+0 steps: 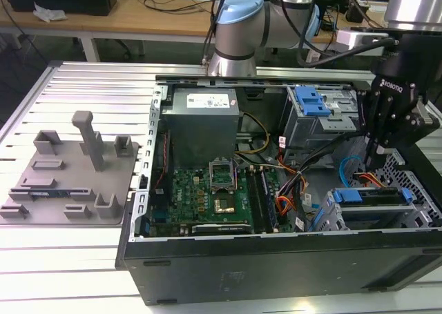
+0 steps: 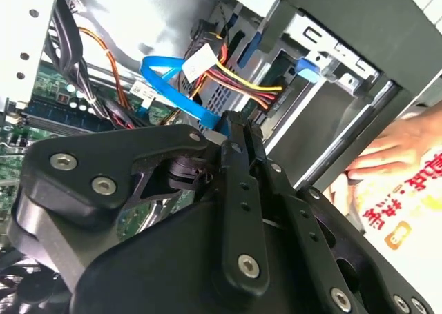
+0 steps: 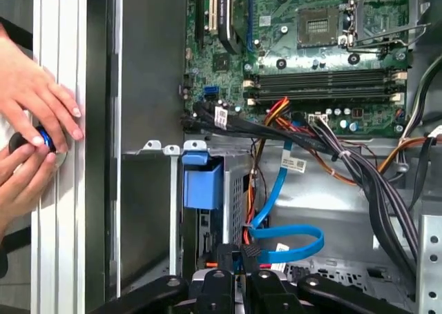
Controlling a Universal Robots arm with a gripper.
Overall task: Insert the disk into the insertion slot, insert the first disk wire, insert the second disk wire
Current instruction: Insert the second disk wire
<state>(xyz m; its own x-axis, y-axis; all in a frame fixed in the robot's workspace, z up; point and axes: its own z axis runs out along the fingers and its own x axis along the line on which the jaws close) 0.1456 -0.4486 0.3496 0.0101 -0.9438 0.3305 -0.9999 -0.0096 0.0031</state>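
Hanging over the open computer case (image 1: 276, 259), the black gripper (image 1: 376, 163) sits near the exterior view's right, above the low grey perforated insertion slot (image 1: 414, 190). Its matte, bolt-studded fingers (image 2: 238, 183) stand narrowed close together with only a thin gap; in both wrist views a dark connector at the end of a flat, glossy blue wire (image 3: 290, 241) sits right at the fingertips, though whether it is truly pinched I cannot tell. The disk (image 1: 376, 197) lies seated in the slot, its bright blue plastic carrier edge showing above the sheet-metal cage. Just beyond, a bundle of red, yellow and orange wires (image 2: 238, 79) runs to a black plug. Farther in lies the green motherboard (image 1: 221, 193), studded with chips and long memory sockets, and behind it the boxy grey power supply (image 1: 204, 114). In the first wrist view, a person's hands (image 3: 34, 134) rest on the ribbed aluminium table (image 1: 90, 86) outside the case.
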